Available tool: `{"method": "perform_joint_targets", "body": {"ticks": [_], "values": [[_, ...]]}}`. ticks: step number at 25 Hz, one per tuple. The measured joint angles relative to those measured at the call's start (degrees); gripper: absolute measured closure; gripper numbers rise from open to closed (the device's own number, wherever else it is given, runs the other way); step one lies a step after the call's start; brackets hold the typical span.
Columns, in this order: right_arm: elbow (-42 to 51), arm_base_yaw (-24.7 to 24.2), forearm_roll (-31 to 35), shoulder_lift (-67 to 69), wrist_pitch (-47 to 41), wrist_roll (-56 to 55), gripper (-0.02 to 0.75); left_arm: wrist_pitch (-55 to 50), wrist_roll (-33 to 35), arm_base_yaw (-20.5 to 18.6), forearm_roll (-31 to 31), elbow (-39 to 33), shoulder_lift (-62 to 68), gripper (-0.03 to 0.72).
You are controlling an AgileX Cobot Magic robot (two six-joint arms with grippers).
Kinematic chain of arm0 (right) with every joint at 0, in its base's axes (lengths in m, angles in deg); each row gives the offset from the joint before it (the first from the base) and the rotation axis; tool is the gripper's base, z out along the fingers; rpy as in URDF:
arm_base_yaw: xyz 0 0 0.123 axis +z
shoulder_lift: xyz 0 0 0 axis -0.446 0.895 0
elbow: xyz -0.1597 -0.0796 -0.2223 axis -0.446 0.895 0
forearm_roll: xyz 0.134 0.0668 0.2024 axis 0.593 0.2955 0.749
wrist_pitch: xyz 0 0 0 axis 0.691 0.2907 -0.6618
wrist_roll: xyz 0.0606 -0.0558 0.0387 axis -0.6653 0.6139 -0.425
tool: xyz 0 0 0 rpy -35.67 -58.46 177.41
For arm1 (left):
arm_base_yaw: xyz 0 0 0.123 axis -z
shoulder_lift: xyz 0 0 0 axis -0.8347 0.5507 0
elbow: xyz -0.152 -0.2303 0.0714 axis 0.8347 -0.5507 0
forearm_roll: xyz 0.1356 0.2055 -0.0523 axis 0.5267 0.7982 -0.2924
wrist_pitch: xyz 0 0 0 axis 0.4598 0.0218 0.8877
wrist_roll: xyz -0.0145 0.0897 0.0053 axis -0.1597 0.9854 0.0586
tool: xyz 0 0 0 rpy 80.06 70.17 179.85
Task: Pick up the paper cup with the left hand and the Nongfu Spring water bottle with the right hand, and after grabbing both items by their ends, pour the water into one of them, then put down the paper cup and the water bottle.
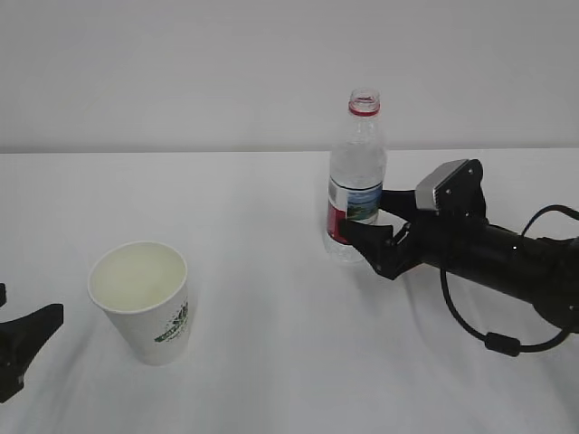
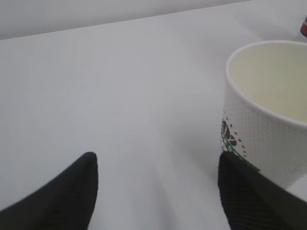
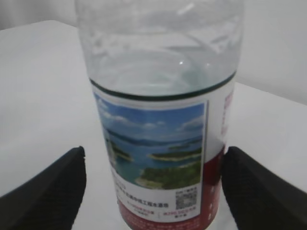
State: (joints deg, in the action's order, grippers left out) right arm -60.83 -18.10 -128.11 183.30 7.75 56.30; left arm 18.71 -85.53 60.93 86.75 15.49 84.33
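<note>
From the exterior view I have the Nongfu Spring water bottle (image 1: 356,185) standing upright and uncapped on the table (image 1: 271,235), with the right hand (image 1: 373,228) around its labelled lower half, jaws spread, one finger on each side. I judge I'm at the grasp step. The paper cup (image 1: 145,303) stands well to the left of the bottle and nearer the camera; the left hand (image 1: 23,348) sits left of the cup, apart from it.

In the left wrist view the left hand is spread wide, with the cup just off its right finger, not between the two. I'd need to shift toward the cup before closing. The cup's green logo is unreadable.

In the right wrist view the bottle fills the gap between both spread fingers (image 3: 45,191). Closing is next. The label shows a lake landscape, a QR code and small print too blurred to read.
</note>
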Motion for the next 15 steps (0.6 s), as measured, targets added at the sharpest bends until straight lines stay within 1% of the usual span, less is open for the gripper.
{"method": "perform_joint_targets", "body": {"ticks": [6,15], "values": [[-2.6,0.8,1.6,2.9,0.0,-0.1,0.066,0.0,0.0,0.0,0.4,0.0,0.0,0.118],[-6.2,1.0,1.8,5.8,0.0,-1.9,0.066,0.0,0.0,0.0,0.8,0.0,0.0,0.118]]}}
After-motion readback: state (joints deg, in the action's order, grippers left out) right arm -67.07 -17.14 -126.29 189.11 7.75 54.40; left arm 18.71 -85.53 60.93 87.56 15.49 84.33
